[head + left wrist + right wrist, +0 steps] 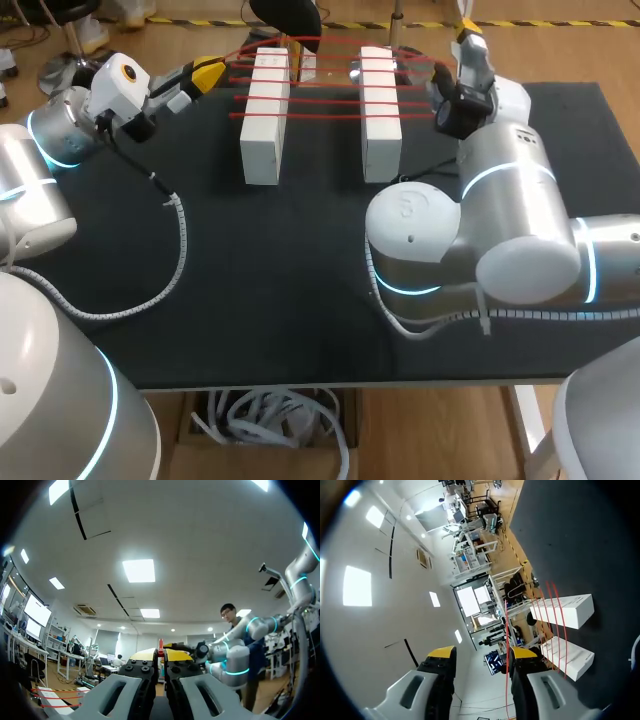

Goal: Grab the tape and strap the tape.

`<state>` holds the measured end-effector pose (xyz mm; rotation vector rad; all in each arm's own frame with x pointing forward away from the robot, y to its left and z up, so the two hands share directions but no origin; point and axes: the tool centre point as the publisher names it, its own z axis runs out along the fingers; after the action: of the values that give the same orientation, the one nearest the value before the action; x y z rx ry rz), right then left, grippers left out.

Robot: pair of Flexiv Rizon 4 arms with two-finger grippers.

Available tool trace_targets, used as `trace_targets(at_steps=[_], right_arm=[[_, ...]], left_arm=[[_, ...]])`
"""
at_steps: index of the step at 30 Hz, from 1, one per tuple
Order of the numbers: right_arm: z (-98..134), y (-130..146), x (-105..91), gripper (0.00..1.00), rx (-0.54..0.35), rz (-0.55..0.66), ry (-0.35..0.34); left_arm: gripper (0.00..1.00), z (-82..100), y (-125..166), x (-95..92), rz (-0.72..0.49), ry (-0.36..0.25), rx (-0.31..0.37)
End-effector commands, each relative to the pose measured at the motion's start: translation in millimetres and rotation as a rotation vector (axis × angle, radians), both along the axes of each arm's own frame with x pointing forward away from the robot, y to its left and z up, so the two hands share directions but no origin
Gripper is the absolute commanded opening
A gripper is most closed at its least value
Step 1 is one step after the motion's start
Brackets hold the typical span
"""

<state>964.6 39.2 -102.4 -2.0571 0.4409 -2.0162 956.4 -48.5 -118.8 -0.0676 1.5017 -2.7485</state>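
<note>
Several strands of red tape (320, 101) are stretched across the left block (265, 115) and the right block (380, 110) on the counter (300, 260). The tape is grasped in the clenched left end effector (207, 73) just beside the left block. The right end effector (482, 655) is spread apart with a strand between its fingers, so further strapping is judged to remain.

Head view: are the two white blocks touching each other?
No, the left block and right block stand apart, bare table between them, bridged only by red tape.

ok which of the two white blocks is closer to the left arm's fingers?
The white block on the head view's left, beside the left gripper, whose fingers pinch the red tape. The other block sits by the right gripper.
</note>
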Motion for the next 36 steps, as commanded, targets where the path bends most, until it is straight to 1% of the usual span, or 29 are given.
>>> trace_targets(at_steps=[1, 20, 23, 25, 29, 31, 36], right_arm=[[3.2, -1.4, -2.0, 0.44, 0.000, 0.005, 0.006], [1.8, -3.5, 2.6, 0.36, 0.002, 0.001, 0.011], [2.2, -3.4, 2.5, 0.31, 0.003, 0.003, 0.010], [2.4, -3.3, 2.4, 0.30, 0.003, 0.004, 0.010], [2.3, -2.9, 2.4, 0.19, 0.003, 0.006, 0.010], [2.4, -2.7, 2.5, 0.20, 0.004, 0.007, 0.011], [2.7, -1.3, 1.8, 0.18, 0.003, 0.011, 0.011]], left_arm=[[0.00, -0.2, -0.1, -0.2, 0.001, -0.001, 0.000], [0.00, -0.2, -0.1, -0.2, 0.001, -0.001, 0.000], [0.00, -0.2, -0.1, -0.2, 0.001, -0.001, 0.000], [0.00, -0.2, -0.1, -0.2, 0.001, -0.001, 0.000], [0.00, -0.2, -0.1, -0.2, 0.001, -0.001, 0.000], [0.00, -0.2, -0.1, -0.2, 0.001, -0.001, 0.000], [0.00, -0.2, -0.1, -0.2, 0.001, -0.001, 0.000]])
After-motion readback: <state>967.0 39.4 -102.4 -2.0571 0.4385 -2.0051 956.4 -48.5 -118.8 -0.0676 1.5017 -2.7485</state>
